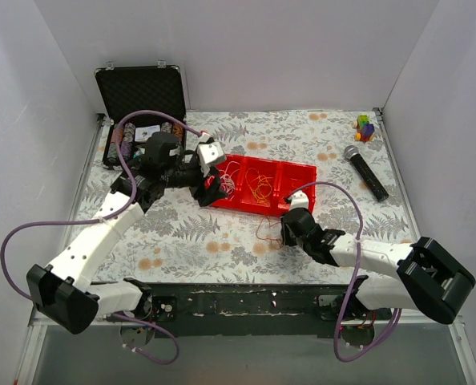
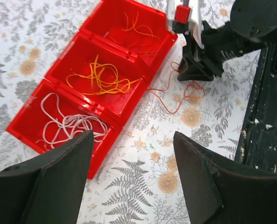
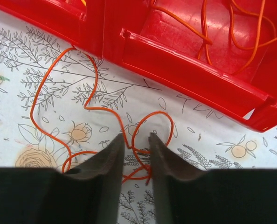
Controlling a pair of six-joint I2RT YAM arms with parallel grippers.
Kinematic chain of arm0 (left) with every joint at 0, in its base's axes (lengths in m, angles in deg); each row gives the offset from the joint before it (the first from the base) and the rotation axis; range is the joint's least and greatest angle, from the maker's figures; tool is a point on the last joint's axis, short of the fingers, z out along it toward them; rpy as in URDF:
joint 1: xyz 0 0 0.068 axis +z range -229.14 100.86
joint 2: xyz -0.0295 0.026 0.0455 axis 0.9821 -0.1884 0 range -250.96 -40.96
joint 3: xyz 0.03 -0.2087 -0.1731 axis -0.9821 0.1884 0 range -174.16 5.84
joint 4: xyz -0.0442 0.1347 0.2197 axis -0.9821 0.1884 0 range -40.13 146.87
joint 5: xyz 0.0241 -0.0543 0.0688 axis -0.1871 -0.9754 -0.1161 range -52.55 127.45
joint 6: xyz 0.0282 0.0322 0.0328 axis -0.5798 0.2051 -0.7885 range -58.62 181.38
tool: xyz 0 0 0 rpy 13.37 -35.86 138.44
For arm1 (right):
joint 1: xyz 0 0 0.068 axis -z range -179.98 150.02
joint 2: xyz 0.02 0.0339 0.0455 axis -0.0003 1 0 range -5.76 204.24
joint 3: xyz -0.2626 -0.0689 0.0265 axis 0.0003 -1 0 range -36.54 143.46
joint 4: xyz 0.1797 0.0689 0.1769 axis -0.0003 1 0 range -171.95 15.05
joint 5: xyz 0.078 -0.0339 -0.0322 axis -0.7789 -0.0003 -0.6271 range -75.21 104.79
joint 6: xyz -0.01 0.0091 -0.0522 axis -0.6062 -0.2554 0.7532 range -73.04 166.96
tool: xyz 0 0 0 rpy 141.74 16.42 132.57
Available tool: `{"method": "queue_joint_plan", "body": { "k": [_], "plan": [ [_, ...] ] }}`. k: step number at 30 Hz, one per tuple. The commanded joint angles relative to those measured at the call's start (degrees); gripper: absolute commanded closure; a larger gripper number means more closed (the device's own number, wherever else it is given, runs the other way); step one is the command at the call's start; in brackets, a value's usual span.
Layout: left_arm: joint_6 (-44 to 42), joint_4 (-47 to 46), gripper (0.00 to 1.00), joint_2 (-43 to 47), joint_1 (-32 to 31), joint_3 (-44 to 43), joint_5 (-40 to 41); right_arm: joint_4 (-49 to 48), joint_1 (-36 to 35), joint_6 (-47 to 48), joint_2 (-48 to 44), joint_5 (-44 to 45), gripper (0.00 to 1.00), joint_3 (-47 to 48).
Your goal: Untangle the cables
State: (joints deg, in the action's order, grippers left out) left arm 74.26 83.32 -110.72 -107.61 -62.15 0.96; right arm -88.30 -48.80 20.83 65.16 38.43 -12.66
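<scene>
A red three-part tray (image 1: pixel 296 170) holds thin curly wires: white (image 2: pixel 68 125), yellow-orange (image 2: pixel 101 77) and orange (image 2: pixel 134 27), one colour per compartment. One loose red-orange wire (image 3: pixel 153 112) lies curled on the cloth just in front of the tray; it also shows in the top view (image 1: pixel 264 233) and the left wrist view (image 2: pixel 162 97). My right gripper (image 3: pixel 136 137) is down over this wire, jaws a narrow gap apart with loops of it between them. My left gripper (image 2: pixel 131 140) is wide open and empty, above the tray's white-wire end (image 1: pixel 210 188).
An open black case (image 1: pixel 142 96) stands at the back left. A microphone (image 1: pixel 366 172) and a small coloured toy (image 1: pixel 366 127) lie at the back right. The black front rail (image 1: pixel 246 301) runs along the near table edge. White walls enclose the table.
</scene>
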Motion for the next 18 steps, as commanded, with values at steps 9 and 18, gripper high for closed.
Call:
{"method": "queue_joint_plan", "body": {
  "k": [9,18],
  "plan": [
    [9.35,0.91,0.23,-4.42,9.48,-15.95,1.5,4.75,-0.75,2.13,-18.25,-5.54,0.99,5.81],
    [13.66,0.39,0.21,-6.8,18.09,-19.46,2.65,18.12,-0.58,8.01,-20.92,8.24,0.99,20.23]
  ]
}}
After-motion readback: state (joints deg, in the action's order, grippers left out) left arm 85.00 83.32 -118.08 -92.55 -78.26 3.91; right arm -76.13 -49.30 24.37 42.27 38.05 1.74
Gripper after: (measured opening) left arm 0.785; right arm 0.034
